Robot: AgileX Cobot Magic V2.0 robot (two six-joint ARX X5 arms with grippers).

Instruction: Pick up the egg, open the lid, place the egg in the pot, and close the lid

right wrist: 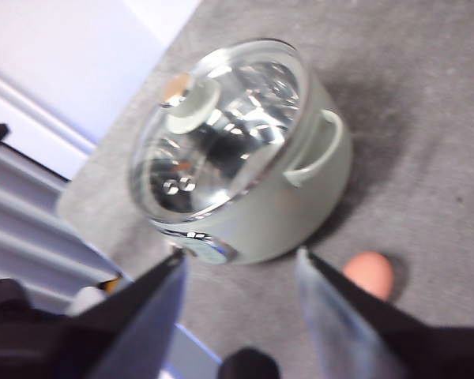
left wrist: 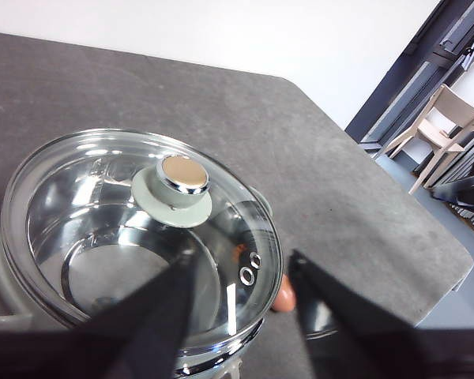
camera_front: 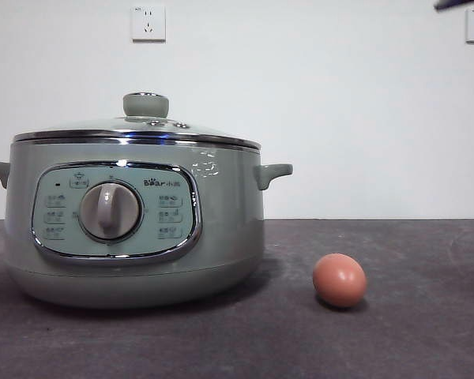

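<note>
Egg sits on table right of lidded pot, lid on; left gripper and right gripper both above, jaws apart, empty.

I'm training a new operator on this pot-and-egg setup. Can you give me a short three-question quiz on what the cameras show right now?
1. True or false: the lid sits closed on the pot.
2. Multiple choice: where is the egg? A) inside the pot B) on the table beside the pot C) held in a gripper
3. Fill in: the jaws of the left gripper and the right gripper are both ____.

Key: 1 true; 2 B; 3 open, and neither holds anything.
</note>
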